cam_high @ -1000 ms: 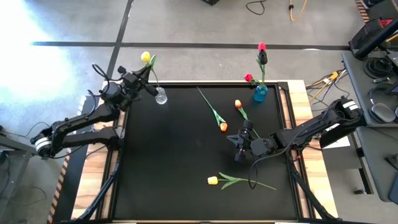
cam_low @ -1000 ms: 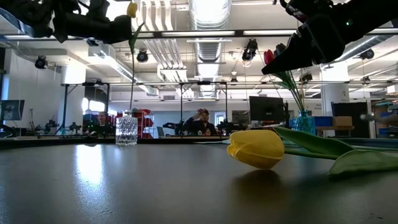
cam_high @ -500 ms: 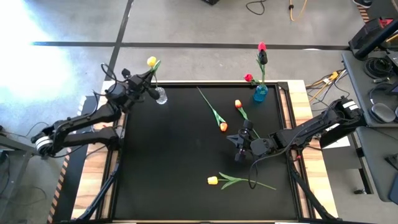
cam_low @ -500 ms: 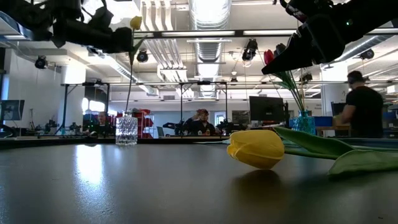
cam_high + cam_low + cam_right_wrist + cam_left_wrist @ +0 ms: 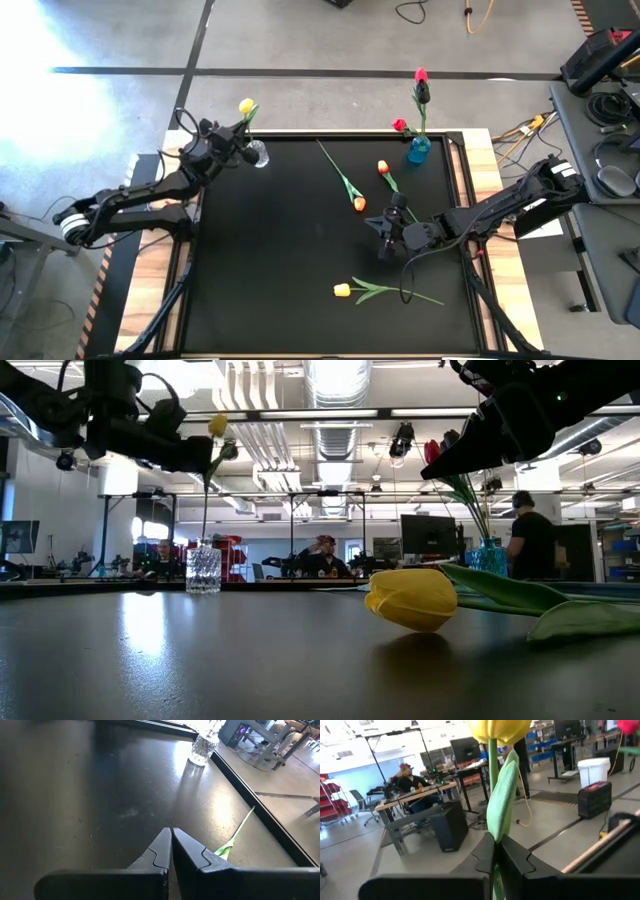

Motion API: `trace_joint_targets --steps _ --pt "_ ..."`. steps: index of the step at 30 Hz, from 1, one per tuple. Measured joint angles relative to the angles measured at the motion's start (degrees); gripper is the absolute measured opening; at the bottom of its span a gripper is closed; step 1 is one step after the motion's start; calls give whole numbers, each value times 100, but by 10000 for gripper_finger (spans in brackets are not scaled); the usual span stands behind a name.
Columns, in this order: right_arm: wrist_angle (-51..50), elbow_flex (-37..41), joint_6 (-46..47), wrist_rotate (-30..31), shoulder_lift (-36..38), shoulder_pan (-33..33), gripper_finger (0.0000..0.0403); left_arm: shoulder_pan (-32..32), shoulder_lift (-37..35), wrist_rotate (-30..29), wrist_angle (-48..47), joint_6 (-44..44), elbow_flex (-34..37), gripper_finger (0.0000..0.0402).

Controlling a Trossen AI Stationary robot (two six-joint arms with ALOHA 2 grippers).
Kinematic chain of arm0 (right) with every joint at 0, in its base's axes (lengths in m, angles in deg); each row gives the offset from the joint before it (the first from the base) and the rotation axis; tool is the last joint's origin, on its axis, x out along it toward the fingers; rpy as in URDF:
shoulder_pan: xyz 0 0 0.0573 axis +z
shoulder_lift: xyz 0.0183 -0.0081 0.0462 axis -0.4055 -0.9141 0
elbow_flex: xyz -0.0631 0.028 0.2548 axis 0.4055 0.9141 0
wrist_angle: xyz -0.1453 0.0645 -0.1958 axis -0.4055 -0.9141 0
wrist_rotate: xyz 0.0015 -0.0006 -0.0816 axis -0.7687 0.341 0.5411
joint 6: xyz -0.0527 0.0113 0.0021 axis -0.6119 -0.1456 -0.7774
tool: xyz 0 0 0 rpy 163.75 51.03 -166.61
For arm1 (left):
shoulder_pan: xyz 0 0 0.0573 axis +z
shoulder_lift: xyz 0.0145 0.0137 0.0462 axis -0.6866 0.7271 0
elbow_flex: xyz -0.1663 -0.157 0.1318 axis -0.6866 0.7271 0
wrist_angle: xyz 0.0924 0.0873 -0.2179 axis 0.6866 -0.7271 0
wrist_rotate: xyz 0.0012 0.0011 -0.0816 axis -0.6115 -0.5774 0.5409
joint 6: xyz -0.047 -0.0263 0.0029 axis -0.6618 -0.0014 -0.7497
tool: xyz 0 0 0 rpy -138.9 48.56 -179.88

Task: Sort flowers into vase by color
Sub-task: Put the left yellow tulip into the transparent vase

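My left gripper (image 5: 242, 138) is shut on a yellow tulip (image 5: 246, 105) and holds it upright over the clear glass vase (image 5: 259, 155) at the table's far left. In the low view the stem (image 5: 204, 510) runs down to the vase's mouth (image 5: 203, 546). My right gripper (image 5: 380, 228) hangs shut and empty above the table's right half. Two orange tulips (image 5: 359, 203) (image 5: 383, 167) lie flat just beyond it, and a yellow tulip (image 5: 343, 290) lies nearer the front. A blue vase (image 5: 418, 150) at the far right holds red and dark flowers (image 5: 421, 78). My left gripper pinches the tulip's stem (image 5: 492, 827) between its two fingers (image 5: 515, 857), just below the green leaf (image 5: 502, 795). The fingers come in level from the table's left and lie across the stem. The tulip stands upright, head (image 5: 497, 727) up, its lower stem hanging toward the glass vase.
The black mat (image 5: 270, 260) has bare room on its left and middle. Wooden borders (image 5: 150, 290) run along both sides. Beyond the far edge, the low view shows a workshop with people (image 5: 322, 555) at desks.
My left gripper has gone down over the glass vase, still shut on the yellow tulip. The tulip has come down with it and stays upright, its head lower than before. A person has walked through the room behind.
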Motion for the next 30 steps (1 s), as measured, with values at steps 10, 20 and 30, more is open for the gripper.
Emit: trace_joint_targets --steps 10,20,30 --pt "0 -1 0 2 0 0 9 13 7 -36 48 90 225 15" --pt "-1 1 -2 3 0 0 9 13 -75 -43 -361 96 240 105" --pt "2 0 -254 -28 4 0 9 9 -685 -43 -1066 189 238 169"
